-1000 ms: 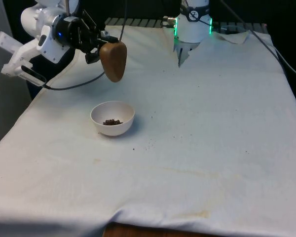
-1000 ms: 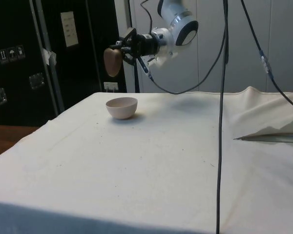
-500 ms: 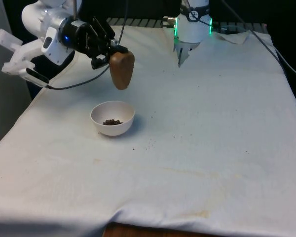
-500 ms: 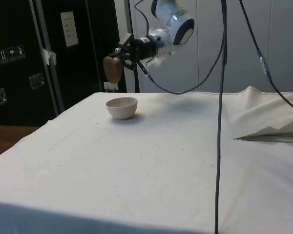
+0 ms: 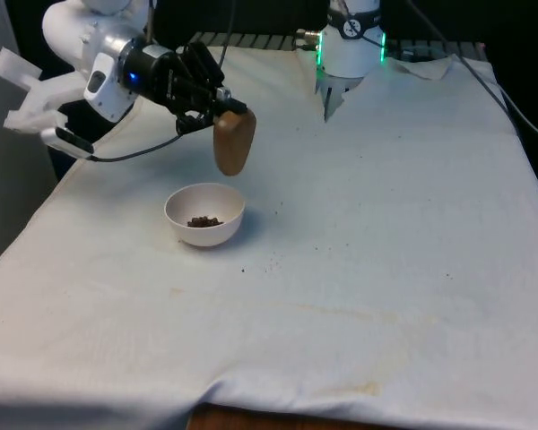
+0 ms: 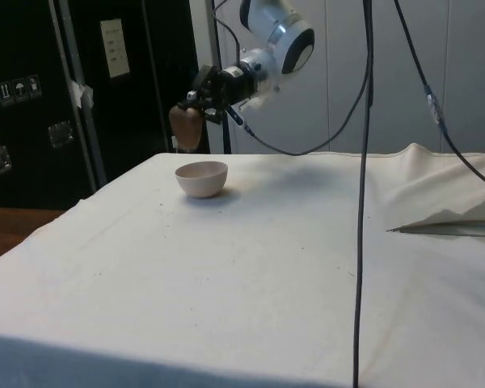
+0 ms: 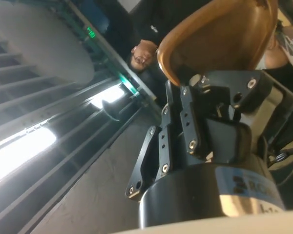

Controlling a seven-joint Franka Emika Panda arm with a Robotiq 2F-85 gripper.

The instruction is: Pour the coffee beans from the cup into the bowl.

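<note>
A brown cup [image 5: 234, 143] hangs in the air, held by my gripper [image 5: 217, 109], which is shut on its upper part. The cup is tipped on its side, a little above and beyond the white bowl [image 5: 204, 214], toward the front view's right of it. The bowl sits on the cloth and holds a small heap of dark coffee beans [image 5: 203, 221]. From the side, the cup [image 6: 186, 126] hangs behind and above the bowl [image 6: 201, 178], with the gripper [image 6: 200, 93] at its top. In the wrist view the fingers [image 7: 185, 117] clamp the rim of the cup [image 7: 219, 34].
A few stray beans [image 5: 271, 262] lie on the cloth on the front view's right of the bowl. A black cable [image 5: 125, 158] trails from the arm. A folded part of the cloth [image 6: 453, 218] rises at the side view's right. A person [image 7: 144, 51] appears in the wrist view.
The cup has moved toward the front view's right and lower, and turned a little. The gripper stays shut on it. The bowl has not moved.
</note>
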